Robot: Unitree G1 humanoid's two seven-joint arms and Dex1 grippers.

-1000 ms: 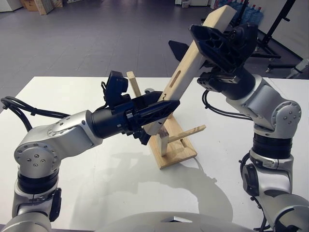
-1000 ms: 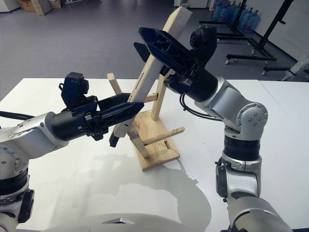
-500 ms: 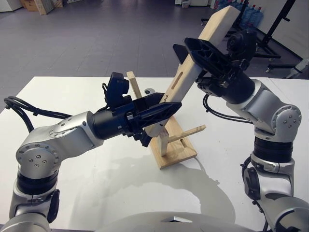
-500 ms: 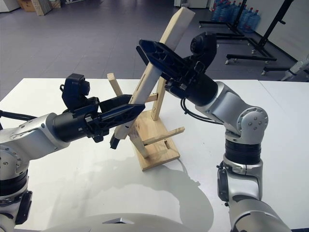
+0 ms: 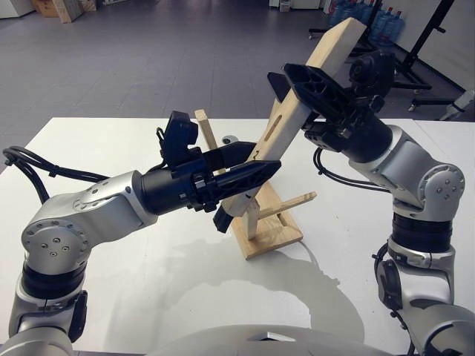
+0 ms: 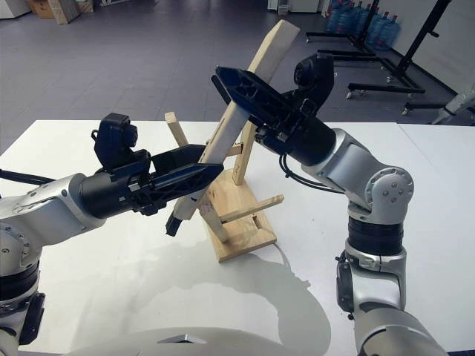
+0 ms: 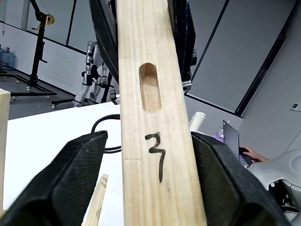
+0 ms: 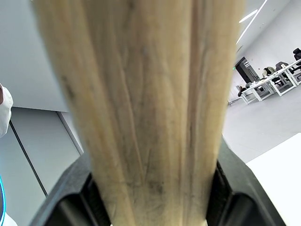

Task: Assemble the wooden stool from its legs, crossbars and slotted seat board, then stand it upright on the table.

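White worktop in front, with grey floor stretching beyond to cardboard boxes in the far left corner. Off to the far right, blue water bottles clustered near a black wheeled stand. Elsewhere in the room, a laptop just past the worktop edge, and desks well apart in the background.

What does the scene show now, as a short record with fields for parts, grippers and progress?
held part: loose leg, tilted over the seat board
left gripper: fingers opening around the leg's lower part
right gripper: fingers shut on its upper part
seat board: flat on the table, some pieces already standing in it
progress: stool not finished
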